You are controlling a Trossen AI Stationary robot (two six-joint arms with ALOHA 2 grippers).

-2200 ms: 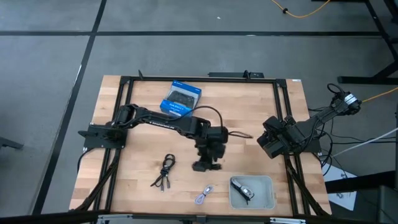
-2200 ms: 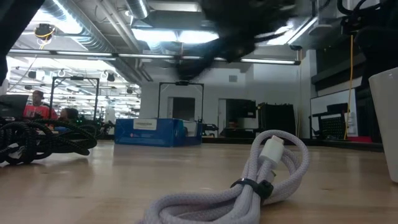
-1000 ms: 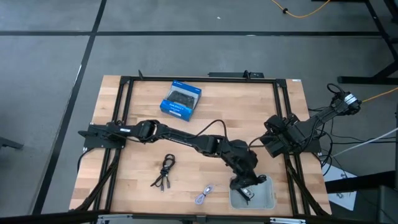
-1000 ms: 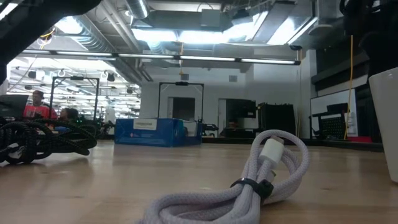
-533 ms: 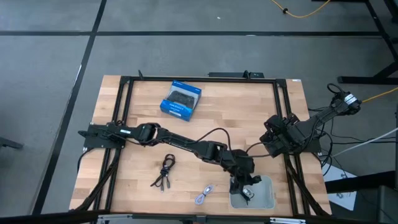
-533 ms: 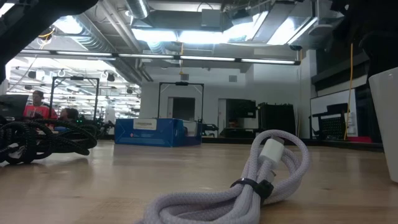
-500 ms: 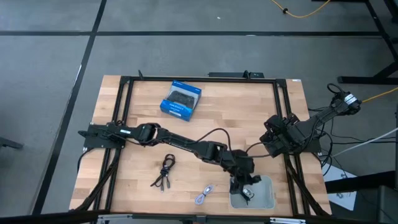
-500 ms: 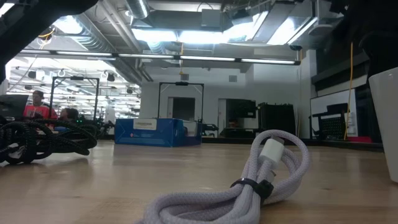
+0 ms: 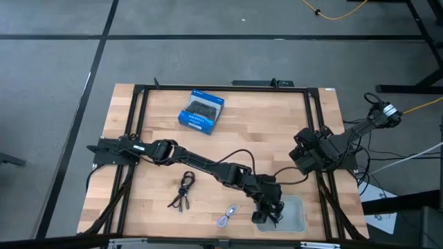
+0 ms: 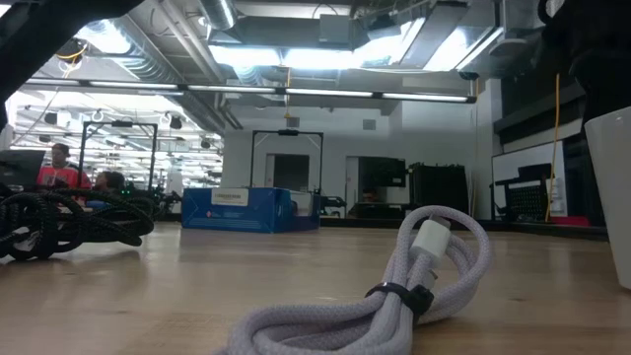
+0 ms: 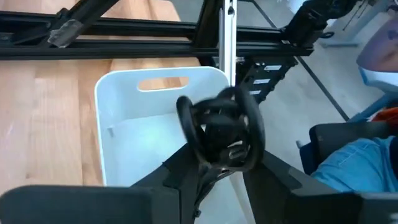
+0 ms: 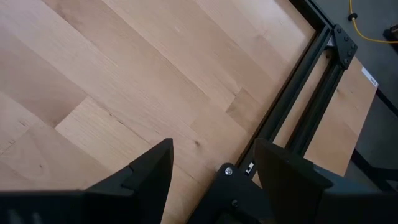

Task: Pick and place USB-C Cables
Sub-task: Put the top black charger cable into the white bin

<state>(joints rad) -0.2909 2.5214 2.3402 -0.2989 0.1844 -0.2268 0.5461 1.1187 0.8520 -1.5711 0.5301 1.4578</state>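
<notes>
My left gripper (image 9: 268,211) (image 11: 216,179) reaches out over the light grey bin (image 9: 296,216) (image 11: 124,124) near the table's near right corner, opening to let go of a coiled black USB-C cable (image 11: 221,129). My right gripper (image 9: 303,156) (image 12: 211,163) waits open above bare wood by the table's right rail. A second black cable (image 9: 183,191) (image 10: 59,223) lies flat on the table, left of centre. A lavender cable (image 9: 227,216) (image 10: 394,288) lies near the near edge. What lies inside the bin is hidden under my left gripper. My left gripper is letting go of the black cable bundle between its two fingers at the bundle's lower part (image 11: 211,167). The fingers (image 11: 177,171) point down and outward over the bin. The coil stands out past the fingertips, lifted clear above the bin's floor.
A blue box (image 9: 201,111) (image 10: 246,209) lies near the table's far edge. Black frame rails (image 9: 325,187) (image 12: 292,118) run along the table's sides. The bin's wall (image 10: 611,197) rises at the right of the low view. People sit in the room far behind the table.
My left gripper, carrying the black cable, has moved toward the table's near edge and come over the bin. The arm has stretched out farther. The cables on the table and the right arm have stayed where they were.
</notes>
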